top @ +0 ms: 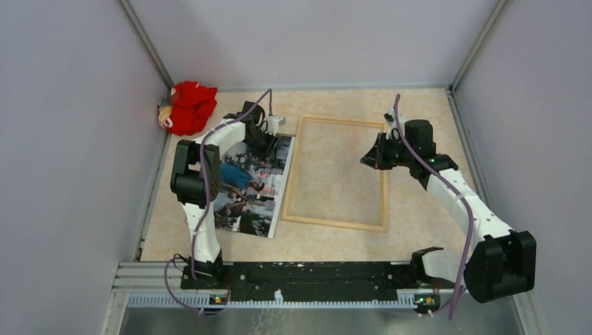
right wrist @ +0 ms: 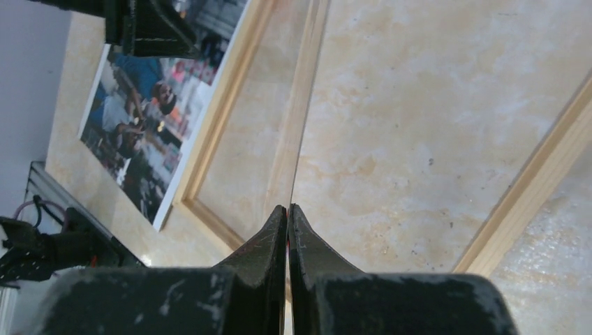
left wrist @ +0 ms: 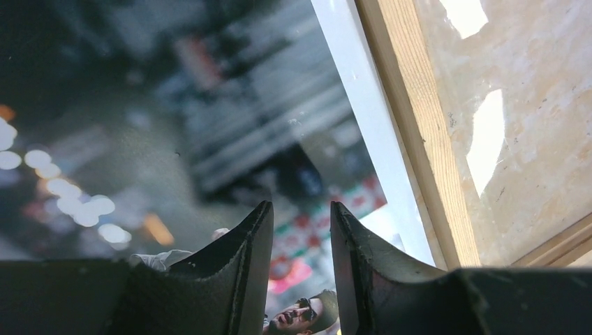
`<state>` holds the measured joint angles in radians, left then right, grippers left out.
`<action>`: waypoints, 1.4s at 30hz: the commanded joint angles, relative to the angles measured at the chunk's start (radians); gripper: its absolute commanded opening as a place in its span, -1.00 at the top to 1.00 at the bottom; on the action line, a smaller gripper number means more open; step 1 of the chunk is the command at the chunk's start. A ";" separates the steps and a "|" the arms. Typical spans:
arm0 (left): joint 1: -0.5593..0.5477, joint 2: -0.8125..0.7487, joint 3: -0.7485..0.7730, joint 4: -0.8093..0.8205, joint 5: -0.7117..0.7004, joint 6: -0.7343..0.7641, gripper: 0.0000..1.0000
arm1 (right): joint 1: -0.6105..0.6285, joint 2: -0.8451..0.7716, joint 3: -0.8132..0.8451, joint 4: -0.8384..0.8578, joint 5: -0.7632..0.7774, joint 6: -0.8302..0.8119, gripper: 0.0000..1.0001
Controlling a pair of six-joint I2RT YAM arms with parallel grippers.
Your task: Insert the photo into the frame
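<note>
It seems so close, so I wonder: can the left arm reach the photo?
Probably yes: the left gripper hangs open right over the photo with nothing in between, though it lies flat, which may make gripping awkward.

Robotics lab enclosure, plain grey walls [top: 63, 139], metal mounting rail [top: 314, 273], marbled tabletop [top: 419, 223]

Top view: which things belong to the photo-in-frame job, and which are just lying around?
For the job:
- photo, face up
- frame, lying flat to the photo's right

Lying about:
- red soft thing, in the far left corner
</note>
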<state>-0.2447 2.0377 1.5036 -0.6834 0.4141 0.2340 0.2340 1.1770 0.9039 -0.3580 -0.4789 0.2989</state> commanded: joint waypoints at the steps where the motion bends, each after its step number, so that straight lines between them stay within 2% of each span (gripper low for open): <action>1: 0.001 0.000 0.025 -0.009 0.007 -0.005 0.15 | 0.010 0.033 -0.012 0.132 0.099 0.034 1.00; 10: -0.015 -0.001 0.004 -0.004 0.040 0.003 0.18 | -0.029 0.070 -0.091 0.235 0.151 0.121 1.00; 35: -0.098 0.021 0.007 0.004 0.048 0.015 0.19 | -0.065 0.142 -0.202 0.375 0.090 0.248 1.00; 42: -0.102 0.026 0.007 0.006 0.047 0.018 0.22 | -0.071 0.163 -0.223 0.371 0.056 0.275 1.00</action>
<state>-0.3416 2.0525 1.5036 -0.6815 0.4564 0.2382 0.1703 1.3270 0.6933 -0.0357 -0.3737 0.5514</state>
